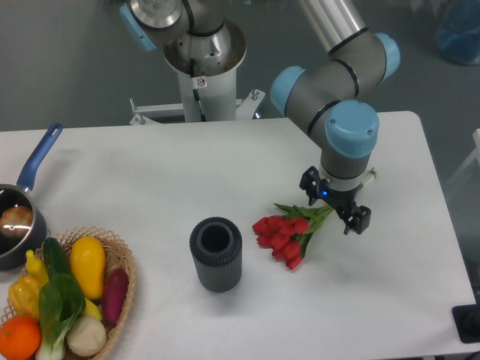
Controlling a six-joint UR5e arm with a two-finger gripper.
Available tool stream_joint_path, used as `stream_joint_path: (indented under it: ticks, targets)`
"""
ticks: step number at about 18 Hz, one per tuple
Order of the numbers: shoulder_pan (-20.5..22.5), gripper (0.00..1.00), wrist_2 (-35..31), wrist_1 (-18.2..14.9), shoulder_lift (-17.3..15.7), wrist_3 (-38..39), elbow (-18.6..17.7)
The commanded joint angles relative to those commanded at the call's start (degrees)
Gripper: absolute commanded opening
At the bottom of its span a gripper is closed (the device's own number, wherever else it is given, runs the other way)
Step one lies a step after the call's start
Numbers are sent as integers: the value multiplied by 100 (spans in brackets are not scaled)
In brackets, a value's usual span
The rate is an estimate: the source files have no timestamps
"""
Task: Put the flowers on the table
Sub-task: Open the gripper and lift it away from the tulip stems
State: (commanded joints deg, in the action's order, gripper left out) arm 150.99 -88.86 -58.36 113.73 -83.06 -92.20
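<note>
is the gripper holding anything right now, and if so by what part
Nothing is held. The gripper is open above the stems of the flowers, which lie on the table.
</note>
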Motion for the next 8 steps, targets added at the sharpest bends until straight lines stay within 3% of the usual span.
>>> stream_joint_path:
  ticks: [8]
  targets:
    - [97,100,291,17,-35,-53,-35]
